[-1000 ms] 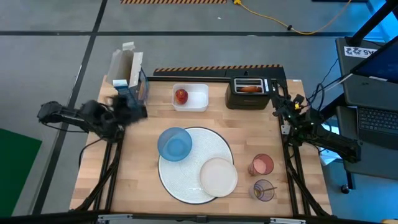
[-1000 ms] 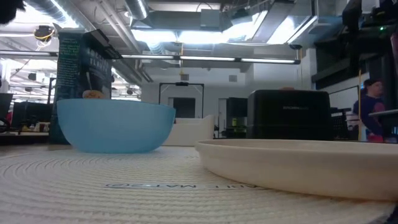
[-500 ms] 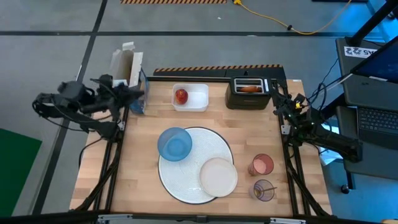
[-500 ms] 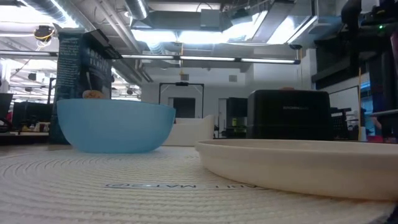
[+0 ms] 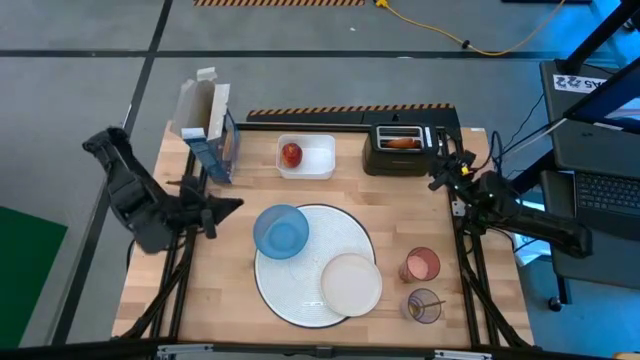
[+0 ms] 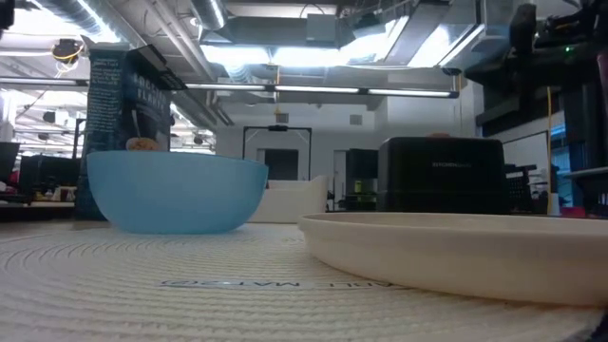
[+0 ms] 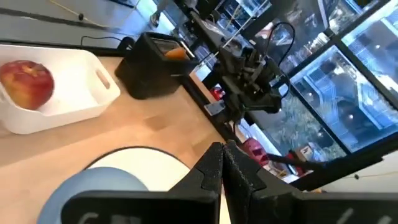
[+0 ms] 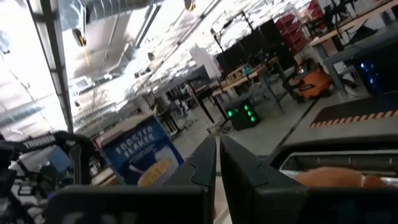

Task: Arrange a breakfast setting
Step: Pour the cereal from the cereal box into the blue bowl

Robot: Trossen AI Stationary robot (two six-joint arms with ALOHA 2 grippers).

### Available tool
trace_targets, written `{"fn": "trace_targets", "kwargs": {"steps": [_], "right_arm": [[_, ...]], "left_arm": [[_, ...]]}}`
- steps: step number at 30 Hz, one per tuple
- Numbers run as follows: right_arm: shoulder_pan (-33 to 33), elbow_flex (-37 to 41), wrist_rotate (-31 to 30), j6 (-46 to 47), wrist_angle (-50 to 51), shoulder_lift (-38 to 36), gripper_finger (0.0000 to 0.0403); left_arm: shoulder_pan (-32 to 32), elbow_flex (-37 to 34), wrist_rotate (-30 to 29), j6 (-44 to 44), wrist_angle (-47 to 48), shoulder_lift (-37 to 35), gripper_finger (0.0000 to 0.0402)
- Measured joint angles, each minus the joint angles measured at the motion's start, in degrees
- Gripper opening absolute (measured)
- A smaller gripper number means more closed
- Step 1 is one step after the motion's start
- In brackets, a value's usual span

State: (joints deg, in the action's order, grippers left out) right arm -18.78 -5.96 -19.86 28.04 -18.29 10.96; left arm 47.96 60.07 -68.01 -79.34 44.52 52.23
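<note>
The blue bowl [image 5: 281, 231] and the small cream plate [image 5: 351, 284] rest on the round white mat [image 5: 305, 300]. The pink tumbler [image 5: 421, 266] and the purple tumbler [image 5: 424, 305], which has the thin spoon in it, stand right of the mat. The red apple [image 5: 291, 154] lies in the white tub [image 5: 318, 160]. The bagel [image 5: 402, 142] sticks out of the black toaster [image 5: 402, 158]. No tan cereal shows. My left gripper [image 5: 232, 204] is shut and empty, left of the bowl and pointing at it. My right gripper [image 5: 436, 181] is shut and empty beside the toaster's right end.
An open blue cereal box [image 5: 208, 135] stands at the table's far left corner. The bare wood between the mat and the tub is free. The right arm [image 7: 255, 74] shows past the toaster in the left wrist view.
My left arm has drawn back from the cereal box, swung out past the table's left edge, then come toward the near side. Its gripper now points at the bowl. The box stays standing. My right gripper has shifted slightly toward the toaster.
</note>
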Motion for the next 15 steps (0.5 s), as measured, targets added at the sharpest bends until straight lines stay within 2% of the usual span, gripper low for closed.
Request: {"fn": "trace_targets", "kwargs": {"steps": [3,6,13,15], "right_arm": [[0.01,0.00,0.01,-0.01,-0.22,0.92,0.0026],[-0.01,0.00,0.44,-0.01,-1.44,1.07,0.0026],[-0.01,0.02,1.52,-1.53,-2.24,1.07,0.0026],[-0.01,0.02,1.50,-1.54,-2.24,1.07,0.0026]], "left_arm": [[1.35,0.02,0.76,-5.74,6.81,-0.09,0.0000],[0.81,0.02,7.04,-13.51,16.51,0.35,0.0000],[0.01,0.02,22.44,-38.10,45.33,1.65,0.0000],[-0.56,-1.12,23.85,-39.55,45.28,1.67,0.0000]]}}
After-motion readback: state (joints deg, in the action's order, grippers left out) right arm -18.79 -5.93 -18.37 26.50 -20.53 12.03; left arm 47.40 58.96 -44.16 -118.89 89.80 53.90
